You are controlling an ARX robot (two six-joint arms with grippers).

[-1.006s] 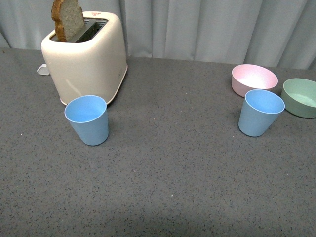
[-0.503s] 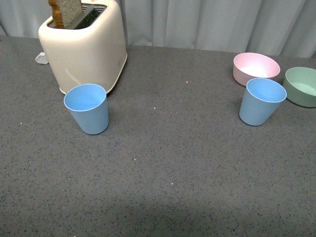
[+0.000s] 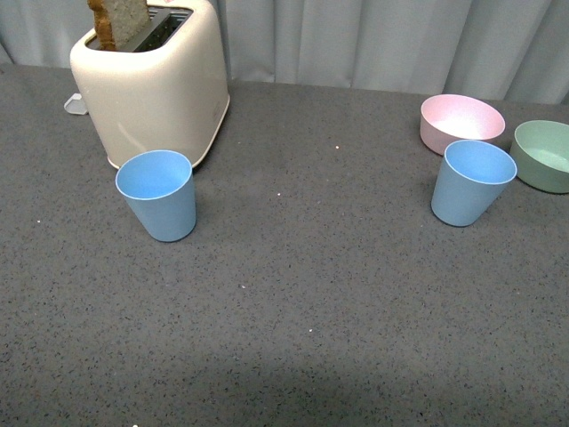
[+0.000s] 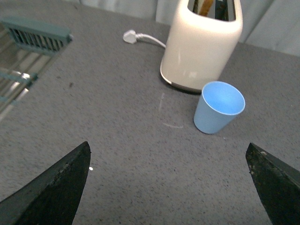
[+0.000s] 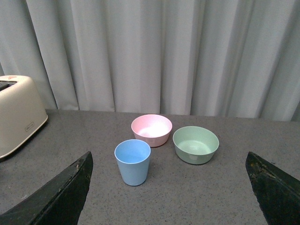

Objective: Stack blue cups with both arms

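Starts with the front view. Shows the grey surface with a pale curtain behind its far edge. Finds the toaster at the far-left corner, a bread slice standing in one slot. Places the toaster-side blue cup upright, mouth up, just in front of the toaster. Picks out the bowl-side blue cup well apart from it, toward the right edge, also upright, just in front of the pink bowl. Sets the green bowl beside the pink one, right at the right edge.

Moves on to the left wrist view. Catches the left gripper spread wide, its black fingers far apart and holding nothing. Frames the toaster-side blue cup beyond them, untouched, close to the toaster; cannot tell whether the two touch. Spots a white plug and cord lying next to the toaster, and a teal slatted rack off at the surface's edge.

Ends on the right wrist view. Has the right gripper just as wide, fingers well apart and empty. Lines up the bowl-side blue cup between them, farther off, standing free near the pink bowl and the green bowl.
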